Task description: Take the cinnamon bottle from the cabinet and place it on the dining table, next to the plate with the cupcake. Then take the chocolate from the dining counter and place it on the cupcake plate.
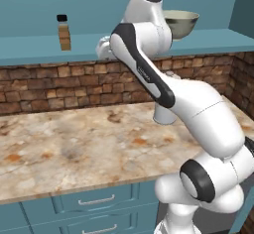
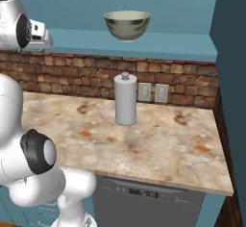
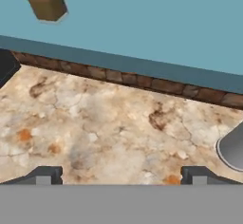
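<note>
The cinnamon bottle is a slim clear jar with a black cap and tan powder. It stands upright on the teal cabinet shelf, at the left. In the hand view only its lower part shows, at the top left. My gripper is open, its two dark fingertips wide apart with nothing between them. It hangs over the marble counter, to the right of the bottle and apart from it. My white hand sits at shelf height behind the arm. The dining table, the cupcake plate and the chocolate are out of view.
A grey-white patterned bowl stands on the shelf to the right. A grey cylindrical canister is upright on the marble counter near the brick backsplash, beside two wall outlets. A dark teal wall closes off the right end.
</note>
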{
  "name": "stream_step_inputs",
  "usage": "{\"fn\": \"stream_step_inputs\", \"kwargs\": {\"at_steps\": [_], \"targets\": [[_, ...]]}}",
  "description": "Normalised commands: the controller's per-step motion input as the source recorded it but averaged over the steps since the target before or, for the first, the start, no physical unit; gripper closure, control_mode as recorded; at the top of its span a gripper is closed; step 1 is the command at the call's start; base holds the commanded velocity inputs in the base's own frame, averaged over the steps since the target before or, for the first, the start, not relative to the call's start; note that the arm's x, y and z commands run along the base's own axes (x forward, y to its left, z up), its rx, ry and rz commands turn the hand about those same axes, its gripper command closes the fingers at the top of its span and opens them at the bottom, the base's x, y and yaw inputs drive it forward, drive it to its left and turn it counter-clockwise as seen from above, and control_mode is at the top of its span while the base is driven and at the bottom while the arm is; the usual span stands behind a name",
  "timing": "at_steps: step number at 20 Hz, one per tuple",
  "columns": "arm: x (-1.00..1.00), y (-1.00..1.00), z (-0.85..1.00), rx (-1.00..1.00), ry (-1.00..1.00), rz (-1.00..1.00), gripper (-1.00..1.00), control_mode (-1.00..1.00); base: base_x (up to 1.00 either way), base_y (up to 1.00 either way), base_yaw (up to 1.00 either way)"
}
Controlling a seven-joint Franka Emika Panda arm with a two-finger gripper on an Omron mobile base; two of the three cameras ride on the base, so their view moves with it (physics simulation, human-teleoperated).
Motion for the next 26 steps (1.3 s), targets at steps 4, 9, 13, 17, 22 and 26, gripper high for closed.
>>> {"fn": "stream_step_inputs", "kwargs": {"at_steps": [4,9,13,17,22,26], "targets": [[0.11,0.99,0.41,-0.01,-0.02,0.0,-1.0,-1.0,0.0,0.0,0.0],[0.39,0.79,0.38,-0.04,-0.14,0.03,-1.0,-1.0,0.0,0.0,0.0],[0.53,0.25,-0.01,-0.01,-0.4,0.19,-1.0,-1.0,0.0,0.0,0.0],[0.61,0.04,-0.22,0.0,-0.32,0.2,-1.0,-1.0,0.0,0.0,0.0],[0.5,0.11,-0.2,0.01,-0.01,0.06,-1.0,-1.0,0.0,0.0,0.0],[0.37,0.38,0.0,0.0,0.0,0.02,-1.0,-1.0,0.0,0.0,0.0]]}}
